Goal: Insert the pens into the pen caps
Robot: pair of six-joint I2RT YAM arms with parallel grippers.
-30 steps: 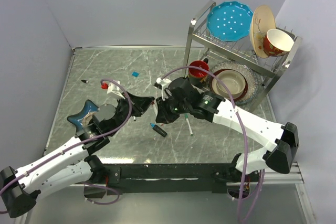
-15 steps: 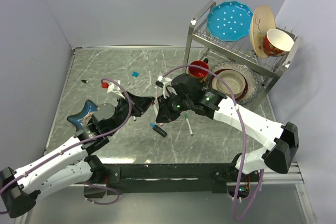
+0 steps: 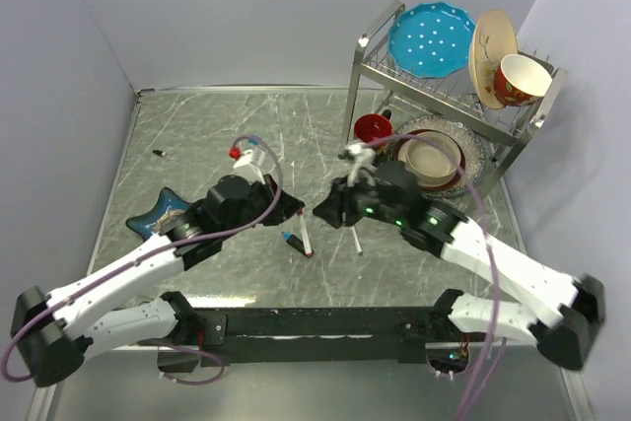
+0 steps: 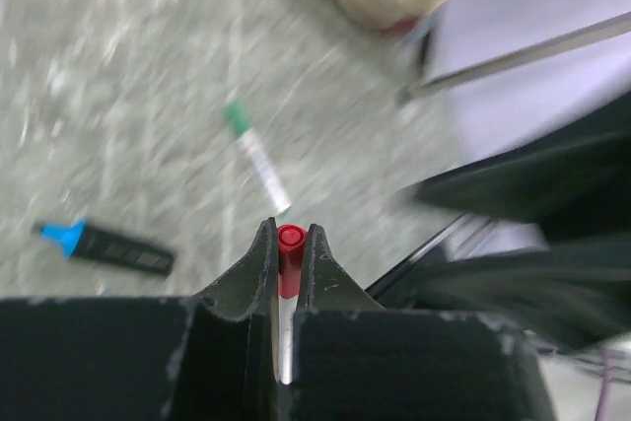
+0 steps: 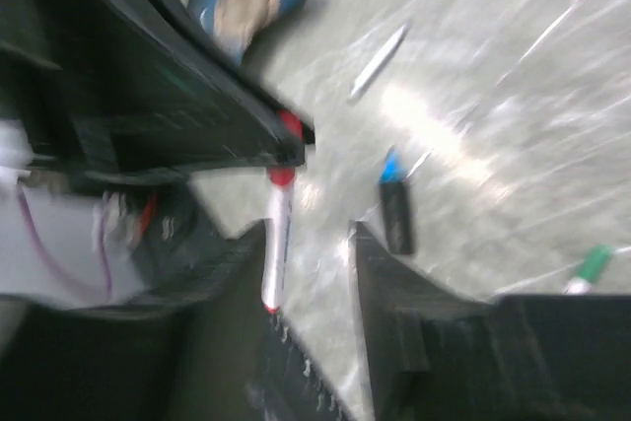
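We saw the left end effector [image 4: 290,232] pinched narrowly on the red-tipped white pen [image 4: 290,241], whose red end poked out between the fingertips while the barrel slanted down toward the marbled surface [image 3: 197,135]. The right end effector [image 5: 308,234] hung just beside it with its fingers parted. That pen showed in the gap, though blur hid whether anything touched. On the surface below lay the blue-tipped black marker [image 3: 293,241] and, near it, the green-tipped pen [image 4: 255,157] — apart from each other.

The black-barrelled, blue-tipped marker [image 4: 104,246] is laid flat. The white green-tipped marker [image 4: 256,157] is laid near it, to its right. The red pen [image 4: 288,273] is held tilted close beside it by the left gripper [image 4: 289,231].
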